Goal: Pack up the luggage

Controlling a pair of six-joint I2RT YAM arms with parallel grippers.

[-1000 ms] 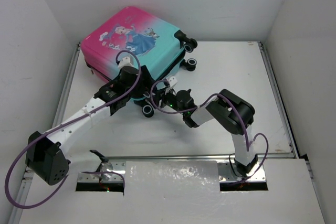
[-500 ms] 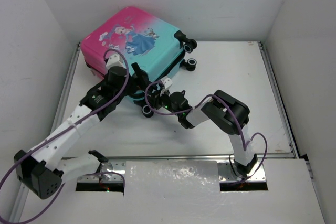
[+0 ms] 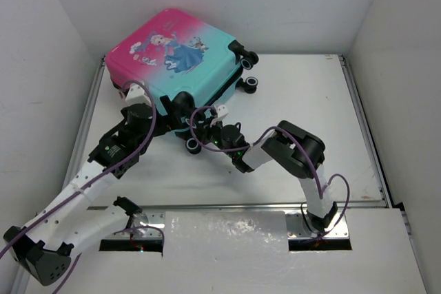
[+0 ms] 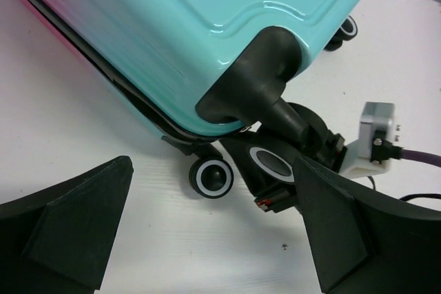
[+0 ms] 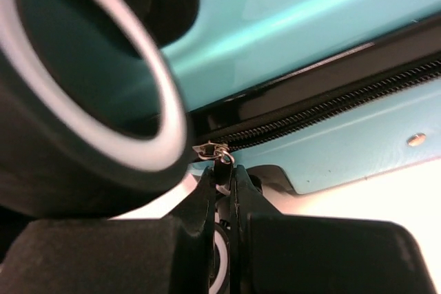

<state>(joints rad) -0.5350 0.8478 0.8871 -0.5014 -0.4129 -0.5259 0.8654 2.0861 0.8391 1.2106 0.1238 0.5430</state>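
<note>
Pinching one luggage [image 3: 186,39] zipper pull [image 5: 222,161]: right jaws.

Both arms are white tubes joined by chunky black motor housings, the left arm [image 3: 86,180] and the right arm [image 3: 310,177] alike. Purple cables [image 4: 417,159] loop loosely along them. A row of small dark screws dots the left arm's white tube. The left claw [image 4: 210,184] has broad matte-black wedge fingers [image 4: 76,228]. The right claw [image 5: 224,194] has black fingers [image 5: 324,253] too. A small grey box [image 4: 377,123] sits on a white bracket at the right wrist.
</note>
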